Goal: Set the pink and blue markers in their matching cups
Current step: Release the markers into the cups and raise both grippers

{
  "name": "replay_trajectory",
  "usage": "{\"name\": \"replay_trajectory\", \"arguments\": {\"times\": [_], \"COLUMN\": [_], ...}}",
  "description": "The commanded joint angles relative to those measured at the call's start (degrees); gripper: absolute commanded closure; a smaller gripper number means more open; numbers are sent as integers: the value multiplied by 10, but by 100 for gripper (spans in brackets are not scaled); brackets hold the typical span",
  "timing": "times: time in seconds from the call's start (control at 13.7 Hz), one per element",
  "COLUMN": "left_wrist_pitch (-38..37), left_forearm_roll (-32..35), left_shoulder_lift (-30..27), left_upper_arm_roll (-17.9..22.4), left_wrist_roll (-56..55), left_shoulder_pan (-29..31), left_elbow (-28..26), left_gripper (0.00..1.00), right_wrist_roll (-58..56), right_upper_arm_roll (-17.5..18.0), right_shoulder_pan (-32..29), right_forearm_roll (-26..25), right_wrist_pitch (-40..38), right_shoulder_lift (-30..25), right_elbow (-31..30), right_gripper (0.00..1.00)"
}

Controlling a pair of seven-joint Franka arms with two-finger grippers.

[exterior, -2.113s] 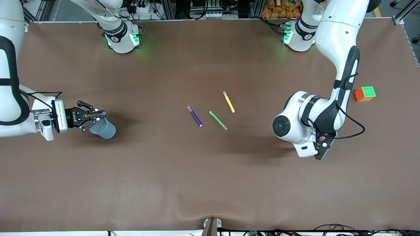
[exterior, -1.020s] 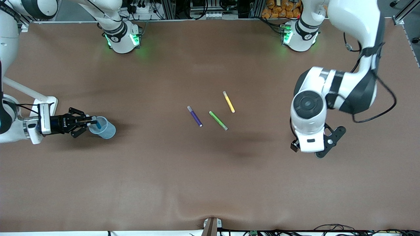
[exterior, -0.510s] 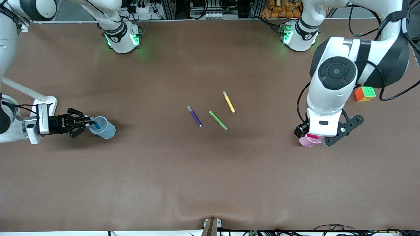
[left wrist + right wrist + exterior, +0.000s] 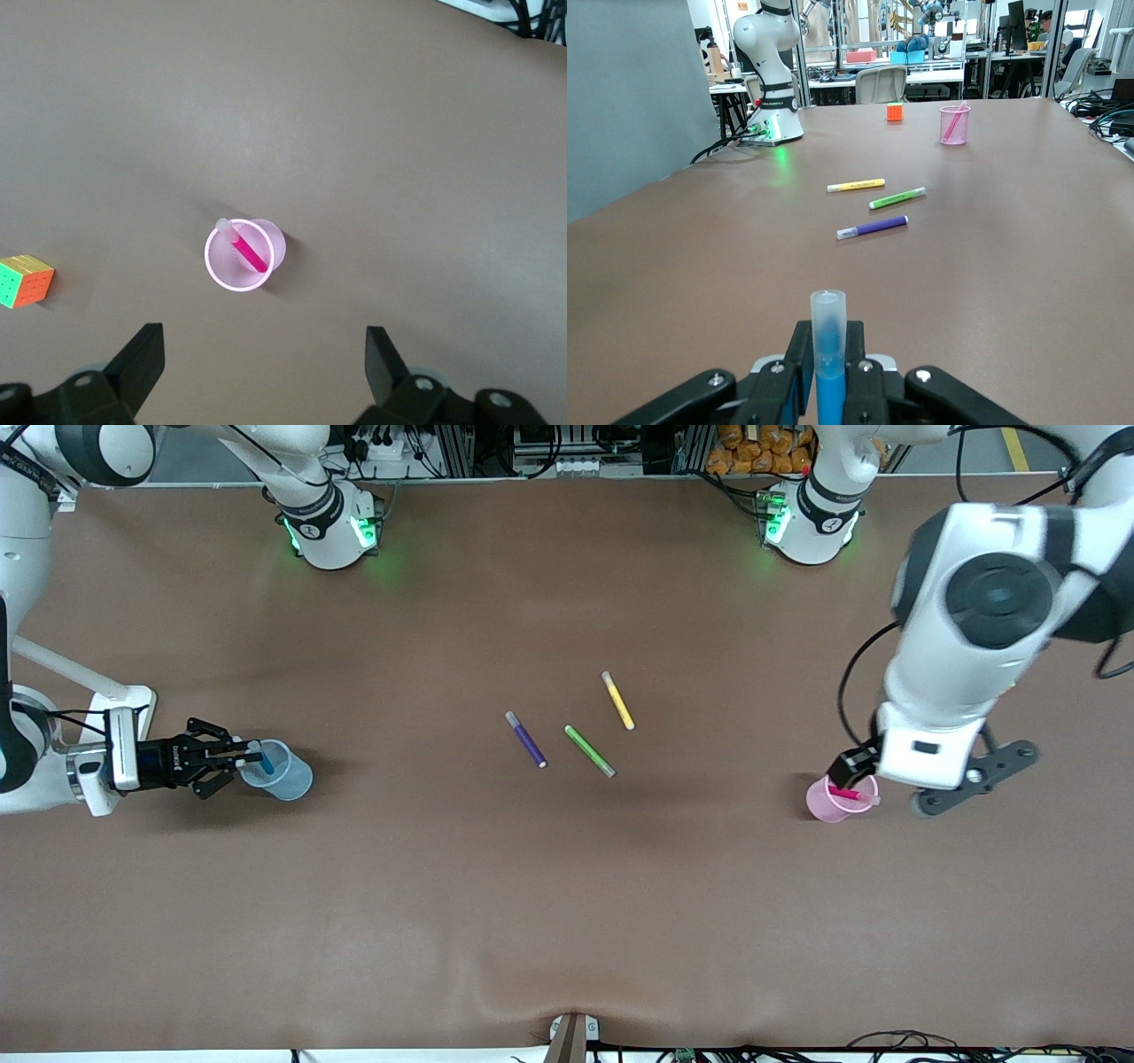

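Lifting away, left gripper (image 4: 257, 372) now spread over pink cup (image 4: 834, 801) holding pink marker (image 4: 850, 794); right gripper (image 4: 232, 759) still pinching blue marker (image 4: 260, 758) at blue cup (image 4: 282, 773).

The front view looks down from high across the table, the left wrist view looks straight down from well above the pink cup (image 4: 237, 257), and the right wrist view looks low along the table, close over its right gripper (image 4: 828, 376), sharing that cup.

Five markers are counted: one pink (image 4: 849, 794), one blue (image 4: 262, 760), one purple (image 4: 526, 739), one green (image 4: 589, 750) and one yellow (image 4: 617, 701). Two cups are seen, one pink (image 4: 831, 801) and one blue (image 4: 278, 771). One colour cube (image 4: 26, 281) is counted. Two pincers are present, left (image 4: 266, 376) and right (image 4: 232, 755).
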Motion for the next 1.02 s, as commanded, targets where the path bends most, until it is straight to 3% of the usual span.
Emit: {"name": "replay_trajectory", "arguments": {"times": [0.0, 0.15, 0.51, 0.95], "left_wrist_pitch": [-7, -20, -42, -63], "left_forearm_roll": [-34, -37, -64, -98], "left_shoulder_lift": [-32, -45, -73, -132], "left_upper_arm_roll": [-1, -2, 2, 16], "left_wrist_roll": [63, 77, 148, 251], "left_shoulder_pan": [30, 43, 67, 97], "left_elbow": [-7, -9, -14, -61], "left_gripper": [0, 0, 0, 0], "right_wrist_roll": [4, 32, 160, 304], "right_upper_arm_roll": [7, 7, 9, 5], "right_shoulder_pan": [-10, -10, 8, 77], "right_forearm_roll": [5, 4, -12, -39], "right_wrist_pitch": [-11, -18, -79, -58], "right_shoulder_lift": [7, 2, -2, -67], "right_elbow": [14, 21, 114, 118], "right_gripper": [0, 0, 0, 0]}}
